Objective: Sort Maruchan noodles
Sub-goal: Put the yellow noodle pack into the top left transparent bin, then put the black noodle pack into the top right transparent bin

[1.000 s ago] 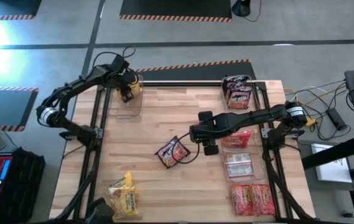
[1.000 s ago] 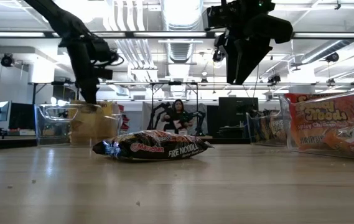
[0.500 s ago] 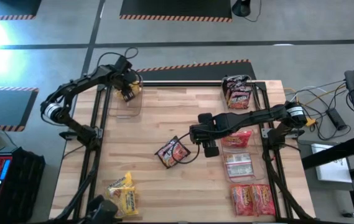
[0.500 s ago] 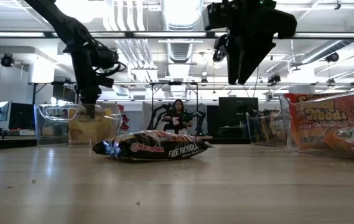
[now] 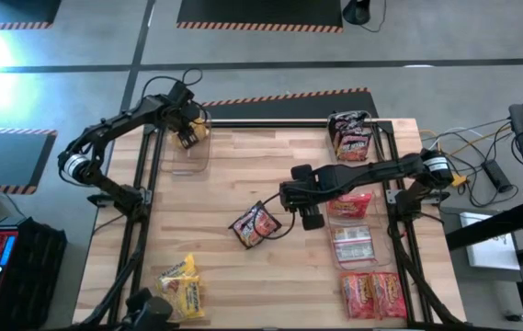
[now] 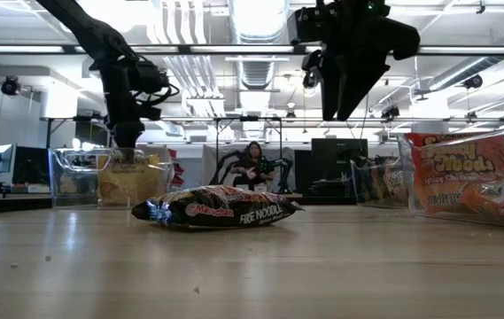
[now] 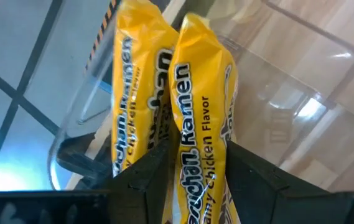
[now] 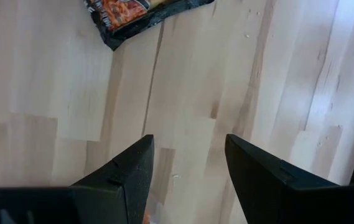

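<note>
The yellow packet (image 7: 200,118) stood between the left gripper's (image 7: 192,165) fingers, over the clear bin (image 5: 190,152) at the upper left of the high view. A second yellow packet (image 7: 140,106) stood just beside it in the bin. The fingers flanked the packet closely; I could not tell whether they pinched it or had let go.

The dark packet (image 5: 255,224) lay flat on the table (image 5: 243,285) near the centre of the high view, and showed side-on at the middle of the low view. More yellow packets (image 5: 181,290) lay at the lower left. Dark packets (image 5: 351,135) stood in a bin at the upper right, and red packets (image 5: 372,292) lay at the lower right, with others in the bins above them.

The right gripper (image 8: 186,155) hung above the table just right of the dark packet, jaws spread and holding nothing.

These packets looked light, crinkly and slick, with a brittle noodle block inside, so a hard squeeze would likely crack it. A pinch across the flat body near the middle would probably hold best; the sealed end flaps looked too floppy to carry it steadily. Standing on edge in a bin, a packet could tip over.
</note>
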Robot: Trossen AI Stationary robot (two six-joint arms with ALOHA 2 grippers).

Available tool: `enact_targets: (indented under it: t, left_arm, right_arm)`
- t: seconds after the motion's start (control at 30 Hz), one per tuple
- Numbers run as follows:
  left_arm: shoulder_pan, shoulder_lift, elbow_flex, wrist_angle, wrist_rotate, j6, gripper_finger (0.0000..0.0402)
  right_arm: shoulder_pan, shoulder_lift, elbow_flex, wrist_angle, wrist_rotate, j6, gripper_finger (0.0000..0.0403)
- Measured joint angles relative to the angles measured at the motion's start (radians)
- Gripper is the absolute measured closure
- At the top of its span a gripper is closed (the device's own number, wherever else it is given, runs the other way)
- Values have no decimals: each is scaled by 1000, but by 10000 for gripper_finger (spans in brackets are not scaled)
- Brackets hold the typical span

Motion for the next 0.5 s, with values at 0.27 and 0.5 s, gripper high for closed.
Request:
enact_targets:
  t: [0.27, 0.5]
  left_arm:
    - [0, -2, 79, -10, -8, -1, 270]
    - [0, -2, 181, -20, -9, -32, 270]
  right_arm:
    - [-24, 0, 0, 0, 0, 0, 216]
    - [-32, 0, 0, -1, 1, 20, 216]
